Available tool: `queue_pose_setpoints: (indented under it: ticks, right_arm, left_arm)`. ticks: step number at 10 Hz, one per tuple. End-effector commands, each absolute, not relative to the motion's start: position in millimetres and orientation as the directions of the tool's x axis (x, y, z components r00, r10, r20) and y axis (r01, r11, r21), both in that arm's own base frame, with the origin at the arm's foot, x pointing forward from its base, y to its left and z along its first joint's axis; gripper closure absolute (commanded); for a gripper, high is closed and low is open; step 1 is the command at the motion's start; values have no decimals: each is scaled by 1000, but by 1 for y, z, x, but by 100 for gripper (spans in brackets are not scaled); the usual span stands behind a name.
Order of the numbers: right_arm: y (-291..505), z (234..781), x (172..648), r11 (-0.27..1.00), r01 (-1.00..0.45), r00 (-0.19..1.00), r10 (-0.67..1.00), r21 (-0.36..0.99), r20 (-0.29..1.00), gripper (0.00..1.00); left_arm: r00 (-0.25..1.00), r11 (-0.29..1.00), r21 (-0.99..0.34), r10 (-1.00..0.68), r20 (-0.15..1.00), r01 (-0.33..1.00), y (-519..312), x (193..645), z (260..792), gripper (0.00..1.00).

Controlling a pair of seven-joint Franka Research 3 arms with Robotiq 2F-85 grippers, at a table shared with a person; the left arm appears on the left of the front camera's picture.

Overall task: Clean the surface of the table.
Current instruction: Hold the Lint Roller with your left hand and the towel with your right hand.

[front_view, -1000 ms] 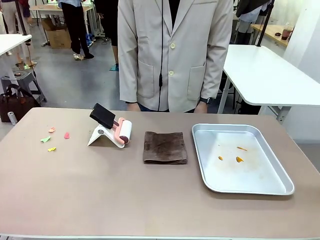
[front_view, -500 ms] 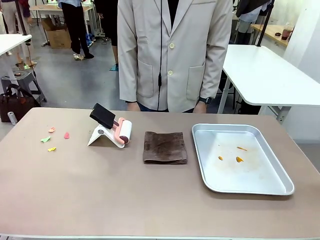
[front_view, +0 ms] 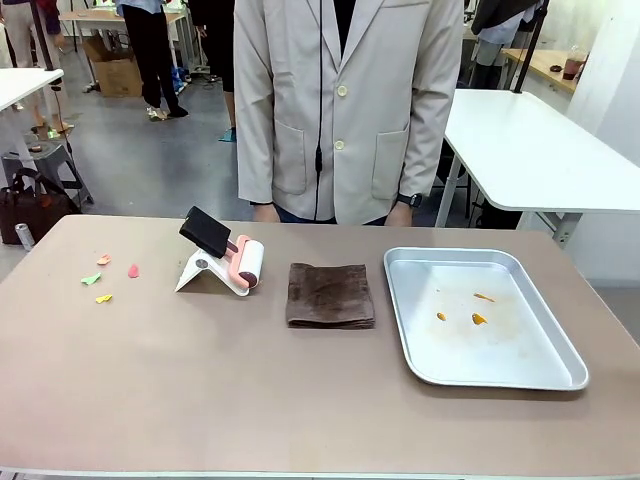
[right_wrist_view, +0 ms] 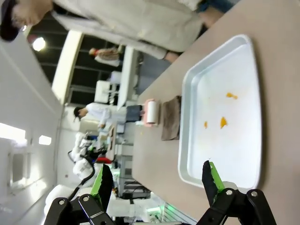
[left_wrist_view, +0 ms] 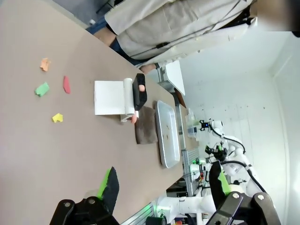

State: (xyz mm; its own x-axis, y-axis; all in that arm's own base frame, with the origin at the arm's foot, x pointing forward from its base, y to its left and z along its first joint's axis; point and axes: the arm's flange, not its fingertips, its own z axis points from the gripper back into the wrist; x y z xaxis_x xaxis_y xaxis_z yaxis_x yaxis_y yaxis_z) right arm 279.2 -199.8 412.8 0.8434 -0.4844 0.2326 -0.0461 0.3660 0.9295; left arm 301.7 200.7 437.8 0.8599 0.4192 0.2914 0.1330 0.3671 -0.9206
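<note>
Although a second separates the earliest front view from this one, almost nothing has changed: the person (front_view: pixel 345 100) at the far side has shifted a little, and everything on the worktop (front_view: pixel 200 400) lies where it did. That suggests the cleaning has not started and all of it is still to do.

Both arms hang back at the robot's edge. In the left wrist view the left gripper (left_wrist_view: pixel 164 176) hovers above bare worktop with its jaws spread wide and nothing between them. In the right wrist view the right gripper (right_wrist_view: pixel 155 169) is likewise spread and empty, looking across the near rim of the metal tray (front_view: pixel 520 340).

The worktop is a matte brownish-taupe with a pale edge, and it spans the whole front view. A few coloured paper scraps (front_view: pixel 103 280) lie on its left part, and these look like the mess to clear. Near them a pink lint roller (front_view: pixel 245 262) leans on a white stand (front_view: pixel 200 272). A folded brown cloth (front_view: pixel 330 295) lies flat in the middle, and the tray to the right holds a few orange crumbs (front_view: pixel 478 318).

Behind the person are a grey floor, white tables (front_view: pixel 530 140) and a dark bag (front_view: pixel 25 205) at the left.
</note>
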Motion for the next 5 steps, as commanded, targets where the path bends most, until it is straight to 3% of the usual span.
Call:
queue_pose_setpoints:
  ticks: [1, 5]
  right_arm:
    - [-163, 440, 287, 446, 50, 820, -529, 893, 218, 0]
    - [-57, 499, 328, 662, 32, 831, -434, 749, 349, 0]
  left_arm:
    - [887, 385, -906, 335, 317, 178, 198, 322, 456, 0]
    - [917, 560, -779, 82, 389, 281, 184, 374, 508, 0]
